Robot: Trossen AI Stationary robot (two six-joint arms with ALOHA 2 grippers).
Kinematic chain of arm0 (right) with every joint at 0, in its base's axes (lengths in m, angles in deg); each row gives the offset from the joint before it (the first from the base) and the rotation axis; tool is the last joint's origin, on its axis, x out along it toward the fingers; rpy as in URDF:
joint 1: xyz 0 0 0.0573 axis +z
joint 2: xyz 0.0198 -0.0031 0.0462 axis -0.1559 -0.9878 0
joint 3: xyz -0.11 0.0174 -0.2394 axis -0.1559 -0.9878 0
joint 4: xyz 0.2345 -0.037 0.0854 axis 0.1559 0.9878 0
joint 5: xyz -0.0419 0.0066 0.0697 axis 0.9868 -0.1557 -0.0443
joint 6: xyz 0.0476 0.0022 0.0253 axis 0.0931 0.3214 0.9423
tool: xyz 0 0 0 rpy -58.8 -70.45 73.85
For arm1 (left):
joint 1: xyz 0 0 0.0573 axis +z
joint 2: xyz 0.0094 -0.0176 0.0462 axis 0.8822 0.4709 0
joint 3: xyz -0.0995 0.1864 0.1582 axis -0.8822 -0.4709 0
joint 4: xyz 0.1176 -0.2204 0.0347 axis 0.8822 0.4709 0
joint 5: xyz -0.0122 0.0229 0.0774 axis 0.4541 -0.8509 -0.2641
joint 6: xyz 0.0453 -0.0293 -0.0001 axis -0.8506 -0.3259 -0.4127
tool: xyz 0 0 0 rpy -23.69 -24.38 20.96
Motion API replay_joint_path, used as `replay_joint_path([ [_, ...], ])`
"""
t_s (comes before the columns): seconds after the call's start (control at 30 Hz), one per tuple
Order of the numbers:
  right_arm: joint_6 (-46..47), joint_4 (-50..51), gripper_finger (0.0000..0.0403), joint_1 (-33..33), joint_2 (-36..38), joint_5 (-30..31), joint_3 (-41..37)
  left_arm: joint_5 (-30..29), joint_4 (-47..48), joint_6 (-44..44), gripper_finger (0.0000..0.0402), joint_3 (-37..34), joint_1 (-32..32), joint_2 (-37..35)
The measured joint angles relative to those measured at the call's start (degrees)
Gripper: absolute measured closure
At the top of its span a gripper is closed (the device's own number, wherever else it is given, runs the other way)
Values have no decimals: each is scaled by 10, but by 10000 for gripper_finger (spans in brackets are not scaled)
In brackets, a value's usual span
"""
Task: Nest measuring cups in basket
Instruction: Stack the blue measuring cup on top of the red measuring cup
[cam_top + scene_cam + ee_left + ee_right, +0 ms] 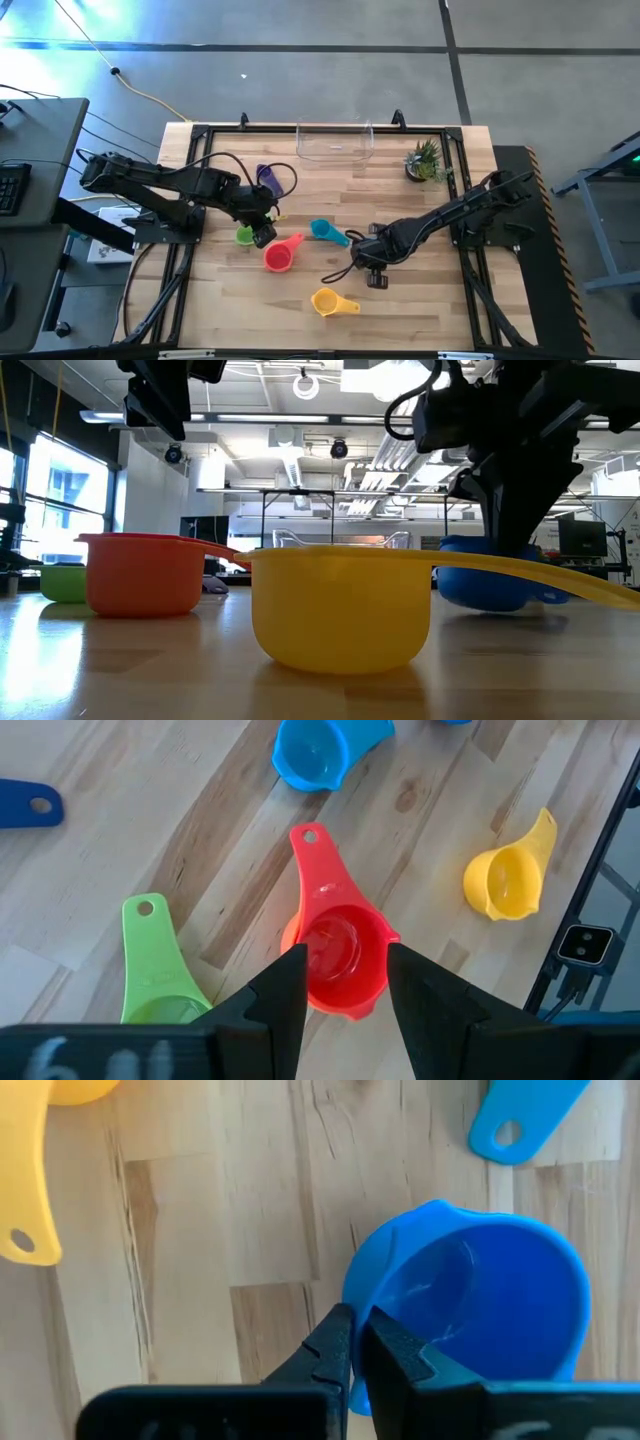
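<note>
Yellow cup (340,605) nearest — right end effector (355,1342) pinching blue cup (480,1295).

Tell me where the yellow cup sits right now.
In the high view the yellow cup sits near the table's front edge, about mid-width, in front of the red cup and left of the right gripper.
</note>
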Motion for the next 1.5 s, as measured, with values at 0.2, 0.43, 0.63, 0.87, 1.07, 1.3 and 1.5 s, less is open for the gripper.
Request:
replay_joint_path([
  [0.2, -11, -4, 378, 0, 0, -7, 0, 0, 0, 0, 273, 0, 0, 0],
  [0.43, -9, -34, 351, 0, 0, -7, 0, 0, 0, 0, 273, 0, 0, 0],
  [0.63, -9, -40, 320, 0, 0, -7, 0, 0, 0, 0, 273, 0, 0, 0],
  [0.87, 30, -27, 313, 0, 2, -10, 37, 0, 0, 0, 273, 0, 0, 0],
  [1.07, 30, 7, 313, 0, 2, -4, 101, -4, 0, -9, 273, 0, 0, 0],
  [1.3, 28, 48, 313, 0, 2, 84, 162, -4, 4, -26, 269, 0, 2, 0],
  [1.5, 47, 63, 313, 0, 2, 118, 197, -36, 6, -41, 240, 0, 16, 0],
])
